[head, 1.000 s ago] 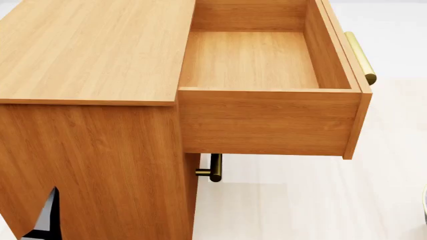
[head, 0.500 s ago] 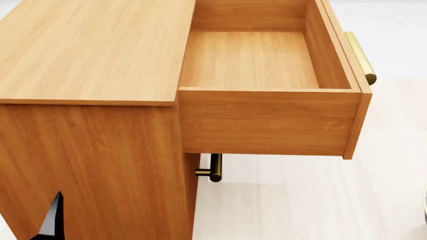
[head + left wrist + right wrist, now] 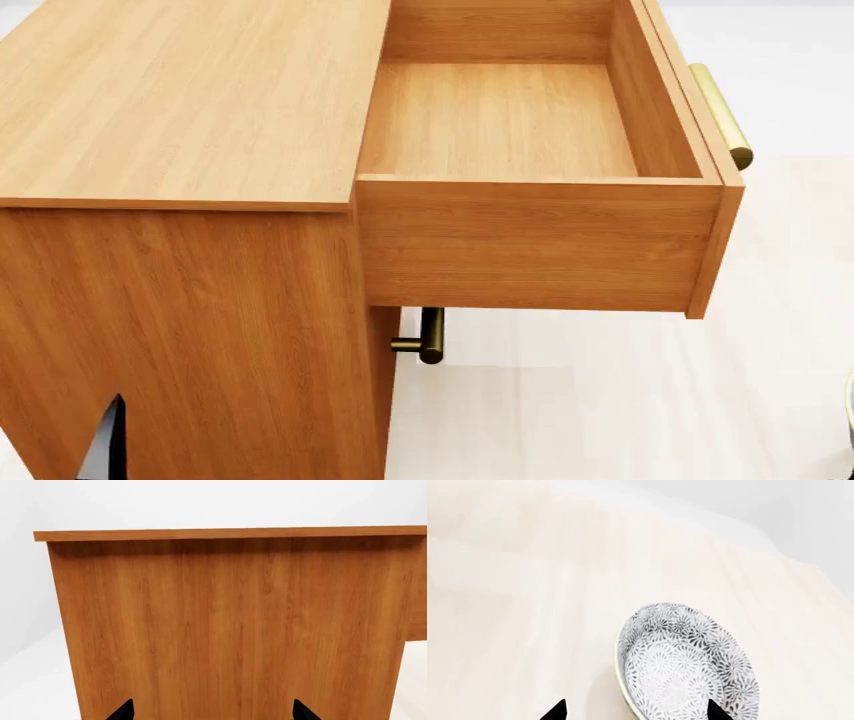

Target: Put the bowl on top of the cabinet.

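Bowl [image 3: 687, 662] rests on the pale floor [image 3: 527, 605], framed between the right gripper's [image 3: 635, 711] spread fingertips, untouched. Left gripper [image 3: 212, 711], fingers also apart, faces the cabinet's [image 3: 187, 100] side panel. Top drawer [image 3: 534, 130] stands pulled out; cabinet top bare.

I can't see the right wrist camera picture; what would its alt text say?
A round white bowl with small dark speckles lies on a pale, cream-coloured floor, partly cut off by the picture's edge. Two black tips of the right gripper show on either side of it, apart and not touching it.
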You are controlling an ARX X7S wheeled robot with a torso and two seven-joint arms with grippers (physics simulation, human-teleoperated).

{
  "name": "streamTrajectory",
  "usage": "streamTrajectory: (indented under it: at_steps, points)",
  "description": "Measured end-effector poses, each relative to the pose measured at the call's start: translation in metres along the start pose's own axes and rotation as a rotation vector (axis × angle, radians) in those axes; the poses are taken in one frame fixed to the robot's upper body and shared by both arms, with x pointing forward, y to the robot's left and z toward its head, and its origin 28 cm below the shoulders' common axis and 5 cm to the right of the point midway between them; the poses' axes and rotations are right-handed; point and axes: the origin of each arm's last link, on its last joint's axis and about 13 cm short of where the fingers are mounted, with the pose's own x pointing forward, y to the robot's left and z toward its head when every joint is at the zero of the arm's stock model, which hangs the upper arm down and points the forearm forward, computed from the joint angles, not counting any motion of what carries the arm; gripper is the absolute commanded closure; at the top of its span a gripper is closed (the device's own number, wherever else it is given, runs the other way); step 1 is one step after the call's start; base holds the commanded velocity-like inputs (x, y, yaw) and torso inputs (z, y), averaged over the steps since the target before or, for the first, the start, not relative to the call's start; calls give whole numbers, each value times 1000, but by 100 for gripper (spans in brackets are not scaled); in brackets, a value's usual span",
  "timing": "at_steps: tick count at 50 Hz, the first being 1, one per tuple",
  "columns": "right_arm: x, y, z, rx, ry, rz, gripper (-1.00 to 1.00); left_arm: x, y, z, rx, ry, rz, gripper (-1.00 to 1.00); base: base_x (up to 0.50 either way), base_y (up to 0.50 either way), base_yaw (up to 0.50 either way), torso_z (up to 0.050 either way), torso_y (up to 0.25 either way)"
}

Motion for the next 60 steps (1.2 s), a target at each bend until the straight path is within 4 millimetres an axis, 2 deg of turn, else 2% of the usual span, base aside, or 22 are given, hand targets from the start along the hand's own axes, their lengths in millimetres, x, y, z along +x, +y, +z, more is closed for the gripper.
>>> streamTrajectory:
  at_steps: [13, 35, 51, 60]
  points:
    - [16, 1, -5, -12, 59, -18, -100, 0, -1, -3, 2, 9, -4, -100, 0, 0, 0, 0, 0]
    - [65, 16, -2, 5, 140, -17, -100, 2, 1, -11, 18, 31, -2, -100, 0, 0, 0, 0, 0]
    - [94, 23, -20, 25, 203, -8, -100, 3, 1, -17, 23, 44, -4, -100, 0, 0, 0, 0, 0]
    - [109, 20, -27, 8, 199, -29, -100, 2, 1, -19, 23, 48, -7, -100, 0, 0, 0, 0, 0]
